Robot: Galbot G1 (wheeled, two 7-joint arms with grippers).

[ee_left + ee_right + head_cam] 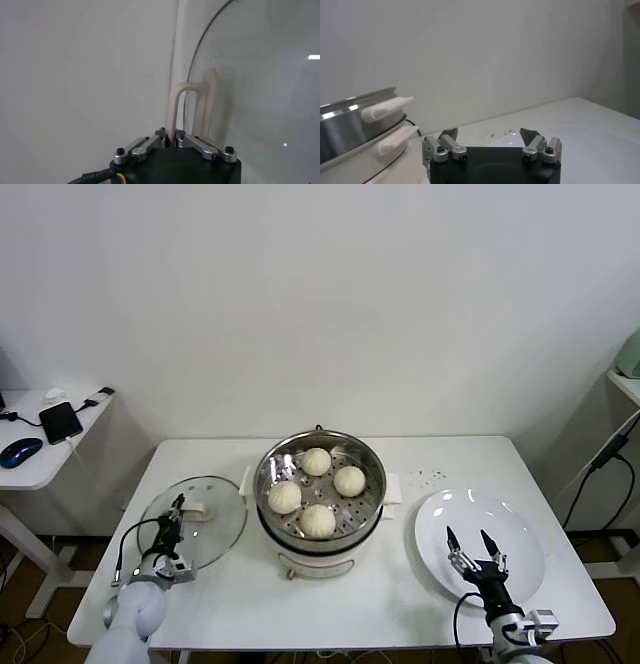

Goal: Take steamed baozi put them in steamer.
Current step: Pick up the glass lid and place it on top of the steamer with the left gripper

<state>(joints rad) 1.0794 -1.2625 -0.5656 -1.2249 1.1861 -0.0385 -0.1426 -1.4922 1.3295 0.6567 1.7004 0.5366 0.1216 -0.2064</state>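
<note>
**Four buns in the pot, left tool pinched on the lid handle**

The left tool [176, 506] reaches in from the near left edge of the tabletop [400, 604], forearm low and its fingers pointing away from the robot. Its fingers are drawn tight together on the beige handle [176, 107] of the one glass lid [195, 524], which lies flat on the tabletop under and just right of this tool. In the left wrist view the handle's thin loop rises straight from between the closed fingertips, with the lid's curved rim sweeping up beside it.

Right of the left tool, and left of the right one, stands the single steamer [320, 494] on its white base. Four steamed baozi [317, 520] sit on its perforated tray in a loose diamond, close together; whether they touch cannot be told. No readable writing shows on the pot or base.

The right tool [474, 550] comes up from the near right edge, fingers spread wide and holding nothing, poised over the near part of the one white plate [520, 529]. In the right wrist view the steamer's two white side handles [387, 108] show off to one side of it.
</note>
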